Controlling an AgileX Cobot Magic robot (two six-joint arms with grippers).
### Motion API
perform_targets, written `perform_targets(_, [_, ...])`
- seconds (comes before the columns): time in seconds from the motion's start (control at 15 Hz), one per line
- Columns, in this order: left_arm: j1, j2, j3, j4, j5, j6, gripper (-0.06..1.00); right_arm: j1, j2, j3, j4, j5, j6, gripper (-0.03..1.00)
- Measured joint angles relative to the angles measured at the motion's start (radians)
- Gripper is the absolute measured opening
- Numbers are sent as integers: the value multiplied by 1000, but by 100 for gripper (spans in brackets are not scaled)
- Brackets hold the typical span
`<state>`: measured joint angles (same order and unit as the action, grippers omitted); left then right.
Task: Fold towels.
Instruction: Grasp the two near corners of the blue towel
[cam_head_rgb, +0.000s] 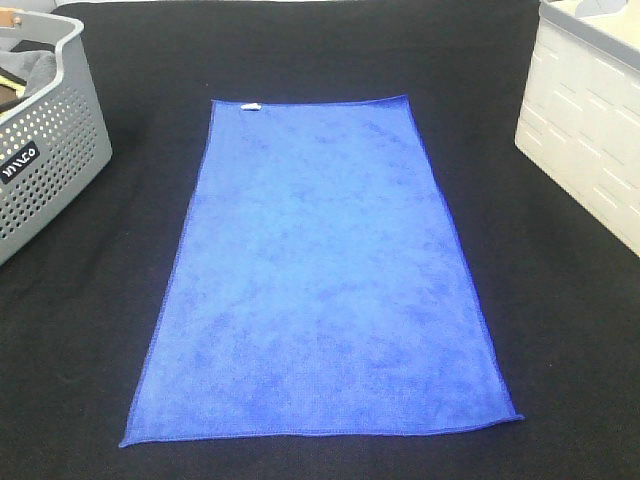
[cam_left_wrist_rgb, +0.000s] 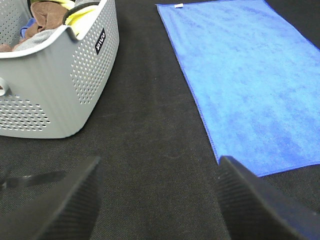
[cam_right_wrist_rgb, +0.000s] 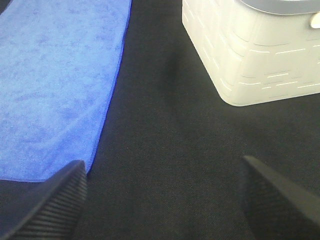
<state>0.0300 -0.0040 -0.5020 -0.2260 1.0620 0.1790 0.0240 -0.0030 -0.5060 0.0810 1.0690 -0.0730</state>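
A royal-blue towel (cam_head_rgb: 320, 275) lies spread flat and unfolded along the middle of the black table, its small white tag (cam_head_rgb: 251, 106) at the far left corner. Neither arm shows in the exterior high view. In the left wrist view the towel (cam_left_wrist_rgb: 245, 80) lies beyond my left gripper (cam_left_wrist_rgb: 157, 200), which hovers open over bare black cloth off the towel's near left corner. The right wrist view shows my right gripper (cam_right_wrist_rgb: 162, 200) open over bare table beside the towel's (cam_right_wrist_rgb: 55, 85) near right corner. Nothing sits between either pair of fingers.
A grey perforated basket (cam_head_rgb: 55, 150) holding clothes stands at the far left, seen close in the left wrist view as the grey basket (cam_left_wrist_rgb: 60, 85). A cream-white bin (cam_head_rgb: 590, 130) stands at the far right; the bin (cam_right_wrist_rgb: 255, 55) fills the right wrist view's corner.
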Motion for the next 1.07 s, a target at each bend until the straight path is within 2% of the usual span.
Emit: perform_targets(1.07, [0,0,0,0,0,0,63,0,0,0,0,0,0,78])
